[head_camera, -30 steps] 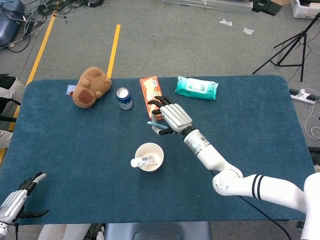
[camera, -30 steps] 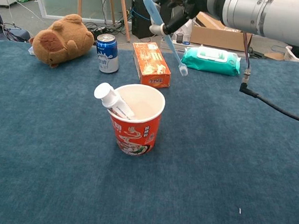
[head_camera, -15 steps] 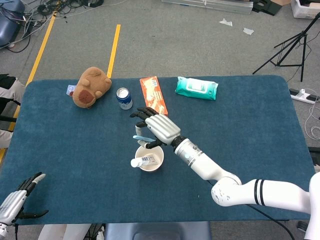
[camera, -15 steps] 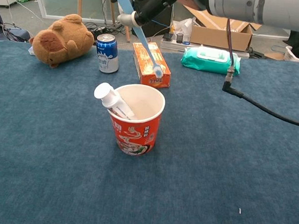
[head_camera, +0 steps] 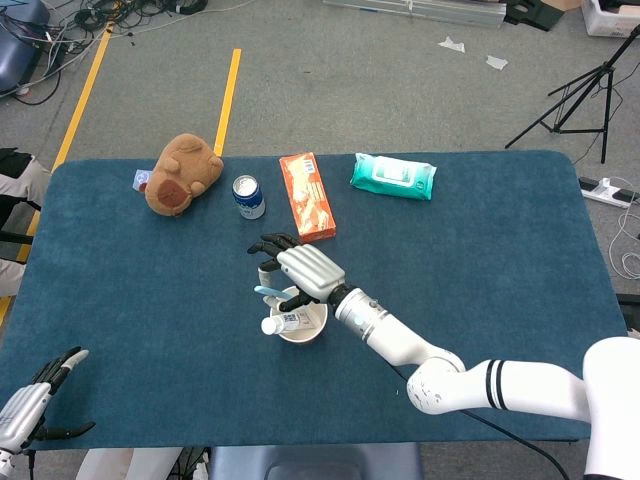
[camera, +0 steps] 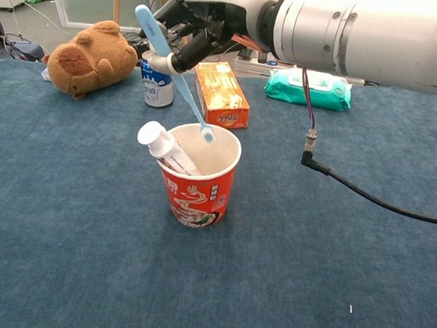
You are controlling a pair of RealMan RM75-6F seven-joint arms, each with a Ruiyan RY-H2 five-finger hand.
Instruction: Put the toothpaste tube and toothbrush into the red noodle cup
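The red noodle cup (camera: 199, 189) (head_camera: 310, 331) stands near the table's middle. A white toothpaste tube (camera: 164, 147) (head_camera: 285, 322) leans inside it, cap sticking out over the left rim. My right hand (camera: 214, 17) (head_camera: 303, 272) hovers just above the cup and pinches a light blue toothbrush (camera: 172, 71) (head_camera: 271, 292). The brush slants down, and its head reaches into the cup's mouth at rim level. My left hand (head_camera: 35, 400) hovers over the table's near left corner, fingers spread and holding nothing.
Behind the cup lie an orange box (camera: 220, 93), a blue can (camera: 156, 79), a brown plush toy (camera: 89, 57) and a teal wipes pack (camera: 308, 88). A black cable (camera: 366, 197) runs across the blue table (camera: 64, 228) on the right.
My right hand has carried the toothbrush from near the orange box toward me and left, until the brush head reached the cup's mouth. The left hand has not moved.
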